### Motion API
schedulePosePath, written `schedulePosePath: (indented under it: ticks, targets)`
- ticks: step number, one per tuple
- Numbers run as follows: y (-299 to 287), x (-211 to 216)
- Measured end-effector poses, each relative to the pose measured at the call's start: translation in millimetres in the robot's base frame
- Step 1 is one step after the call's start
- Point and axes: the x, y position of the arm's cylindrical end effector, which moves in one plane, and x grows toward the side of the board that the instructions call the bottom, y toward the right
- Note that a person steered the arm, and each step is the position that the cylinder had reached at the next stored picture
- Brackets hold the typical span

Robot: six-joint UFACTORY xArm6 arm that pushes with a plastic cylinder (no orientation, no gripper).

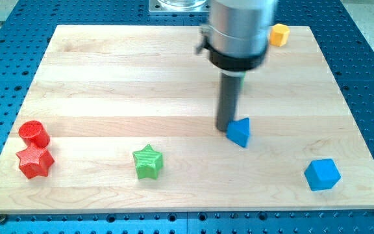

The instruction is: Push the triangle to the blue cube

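The blue triangle (239, 132) lies on the wooden board (109, 97), right of centre. My tip (224, 127) stands right against its upper-left side. The blue cube (321, 174) sits near the board's bottom right corner, well to the right of and below the triangle. The arm's grey body hangs over the board's upper middle and hides what is behind it.
A green star (148, 162) lies at bottom centre-left. A red cylinder (34, 134) and a red star (34, 162) sit at the bottom left. A yellow block (279, 34) shows at the top right, next to the arm.
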Motion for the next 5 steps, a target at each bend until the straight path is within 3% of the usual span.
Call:
schedulePosePath:
  ticks: [1,2,3,5]
  targets:
    - [57,28]
    - [11,10]
    - [9,59]
    - [64,65]
